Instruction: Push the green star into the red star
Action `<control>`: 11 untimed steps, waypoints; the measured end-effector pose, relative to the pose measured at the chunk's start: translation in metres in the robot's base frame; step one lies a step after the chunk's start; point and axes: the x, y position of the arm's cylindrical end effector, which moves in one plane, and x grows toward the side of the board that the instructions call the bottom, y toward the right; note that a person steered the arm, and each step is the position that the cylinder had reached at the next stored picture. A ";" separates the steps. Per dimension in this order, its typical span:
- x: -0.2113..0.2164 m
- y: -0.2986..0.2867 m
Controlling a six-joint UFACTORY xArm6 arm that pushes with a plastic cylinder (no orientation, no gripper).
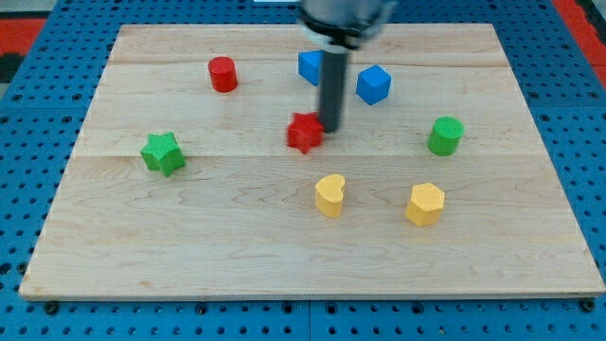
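My tip [330,127] sat right against the red star [305,133], just off its right shoulder near the board's middle. No pincer on this arm at all, only the dark rod, so nothing was clenched or grasped. The green star [162,152] waited well away at the view's left, apart from everything. Up top, a red cylinder [222,74] stood alone, and a blue block [310,66] peeked out just left of the rod, its shape partly hidden. A blue cube [373,83] sat to the rod's right. Further right, a green cylinder [445,135]. Down low, a yellow heart [329,195] and a yellow block [425,204], side by side but apart, on the wooden board [237,256].
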 end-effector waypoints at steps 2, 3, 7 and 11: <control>-0.059 -0.122; -0.033 -0.202; 0.086 -0.170; 0.068 -0.036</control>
